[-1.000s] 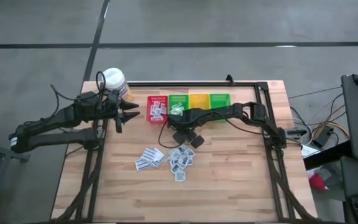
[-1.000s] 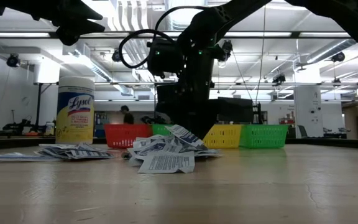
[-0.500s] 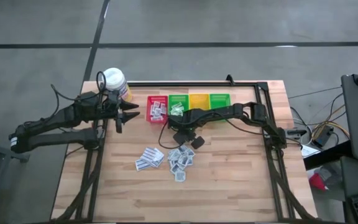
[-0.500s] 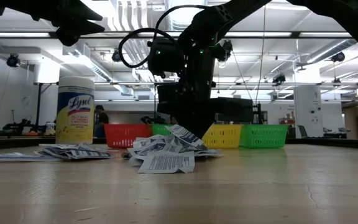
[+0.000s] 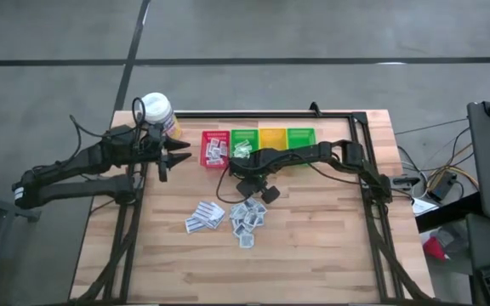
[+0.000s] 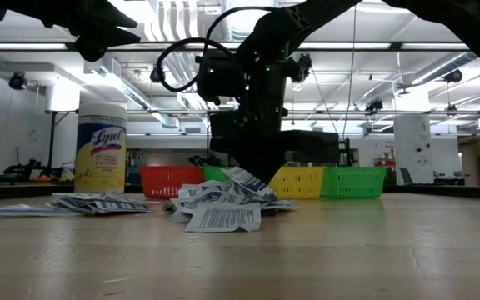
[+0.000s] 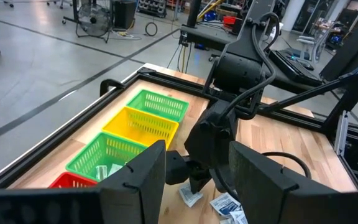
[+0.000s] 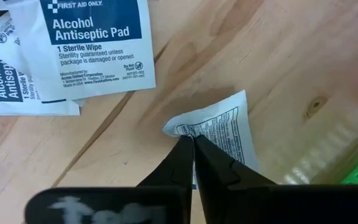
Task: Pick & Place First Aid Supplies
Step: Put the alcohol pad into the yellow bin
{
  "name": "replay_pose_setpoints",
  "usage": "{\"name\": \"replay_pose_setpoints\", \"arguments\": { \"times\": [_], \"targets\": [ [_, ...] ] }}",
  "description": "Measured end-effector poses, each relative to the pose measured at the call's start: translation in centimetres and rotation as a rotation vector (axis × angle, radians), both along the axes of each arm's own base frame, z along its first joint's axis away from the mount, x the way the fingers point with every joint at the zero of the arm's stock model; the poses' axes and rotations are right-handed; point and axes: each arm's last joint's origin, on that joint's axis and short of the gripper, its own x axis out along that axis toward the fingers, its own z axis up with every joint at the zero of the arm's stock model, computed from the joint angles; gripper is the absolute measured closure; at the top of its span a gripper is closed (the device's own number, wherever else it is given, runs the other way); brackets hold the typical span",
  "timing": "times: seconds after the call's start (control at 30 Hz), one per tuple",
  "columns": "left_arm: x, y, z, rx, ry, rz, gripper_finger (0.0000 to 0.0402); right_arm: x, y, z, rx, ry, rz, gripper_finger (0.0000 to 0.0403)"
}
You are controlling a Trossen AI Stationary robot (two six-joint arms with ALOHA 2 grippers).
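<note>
The first aid supplies lie as two heaps of small white sachets mid-table, one heap (image 5: 204, 216) to the left and one heap (image 5: 247, 217) to the right. My right gripper (image 5: 255, 194) stands over the far side of the right heap, pointing down, shut on one small printed packet (image 8: 222, 134). Alcohol pad sachets (image 8: 95, 46) lie flat on the wood beside it. My left gripper (image 5: 181, 153) hovers open above the far left of the table, next to the yellow bottle (image 5: 156, 110), with nothing between its fingers. My right gripper pinches the small white packet by one edge near a corner (image 8: 188, 132) between its two fingertips. The fingers come from above, pointing down. The packet (image 6: 244, 179) sits tilted under them at the far top of the heap; whether it is clear of the other sachets I cannot tell.
Along the far edge stands a row of bins: a red bin (image 5: 215, 149) with sachets in it, a green bin (image 5: 243, 143), a yellow bin (image 5: 271, 138) and another green bin (image 5: 300, 137). Bare wood lies toward the near edge (image 5: 253, 272).
My right gripper has shut on the small packet at the far side of the right heap, staying at about the same place. The heaps have not shifted.
</note>
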Motion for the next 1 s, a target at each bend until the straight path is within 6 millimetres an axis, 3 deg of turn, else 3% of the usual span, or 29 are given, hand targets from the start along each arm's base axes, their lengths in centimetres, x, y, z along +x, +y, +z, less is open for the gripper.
{"name": "replay_pose_setpoints", "arguments": {
  "times": [0.23, 0.53, 1.0],
  "targets": [
    [0.0, 0.0, -0.1, -0.016, 0.002, 0.002, 0.0227, 0.5, 0.0, 4.4, 0.168, -0.112, -0.004, 0.0395],
    [0.0, 0.0, -0.1, -0.044, -0.002, 0.006, 0.0227, 0.9, -0.6, 6.4, 0.181, -0.121, -0.006, 0.0395],
    [0.0, 0.0, -0.1, -0.05, -0.006, 0.008, 0.0227, -0.1, -4.2, 11.8, 0.513, -0.154, -0.047, 0.0395]
  ]
}}
